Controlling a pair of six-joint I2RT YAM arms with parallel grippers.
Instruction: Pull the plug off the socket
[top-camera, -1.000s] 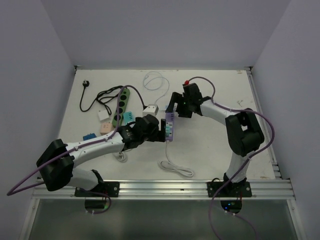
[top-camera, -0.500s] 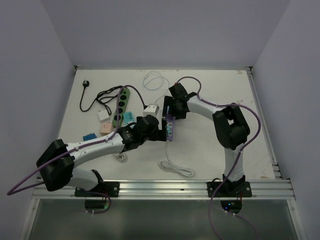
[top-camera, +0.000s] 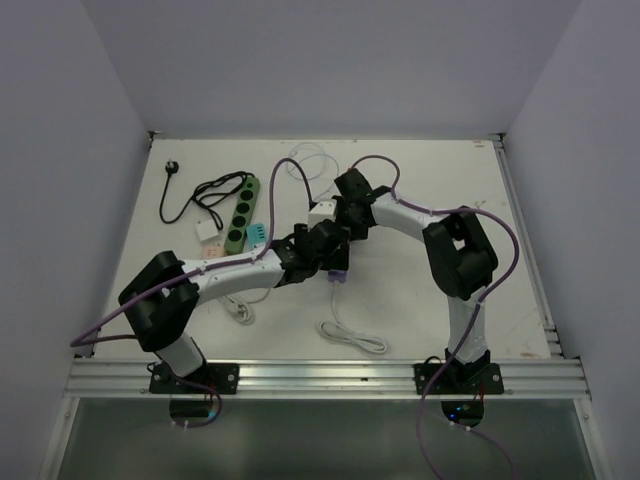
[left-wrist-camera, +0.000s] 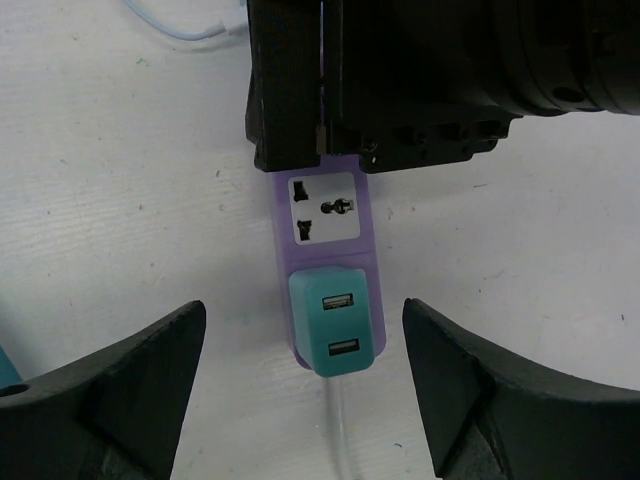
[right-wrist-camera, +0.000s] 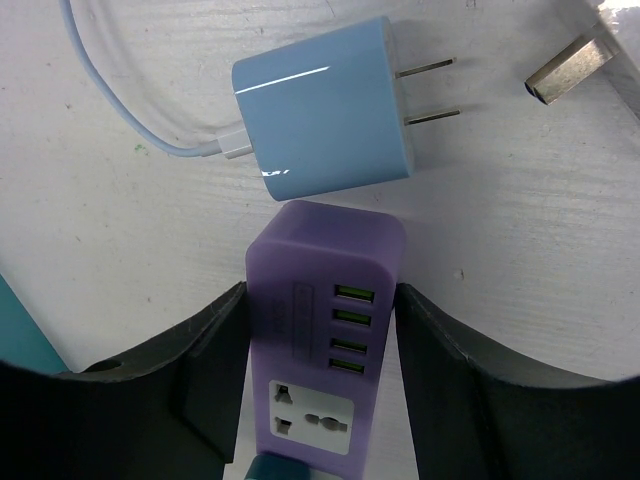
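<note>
R end effector (right-wrist-camera: 320, 312) clamped purple socket (right-wrist-camera: 325, 265); L end effector (left-wrist-camera: 302, 312) hung open astride teal plug (left-wrist-camera: 335, 320), not touching.

You have brought the right gripper (right-wrist-camera: 320, 300) down from its raised place, and its fingers now press on both sides of the far end of the purple plastic power strip (right-wrist-camera: 322, 265). Your left arm (top-camera: 160, 290) has swung its elbow in toward the middle, so the left gripper (left-wrist-camera: 303, 312) now hangs spread wide over the strip's other end. The white square camera on your left wrist has shifted a little farther back and to the right.
</note>
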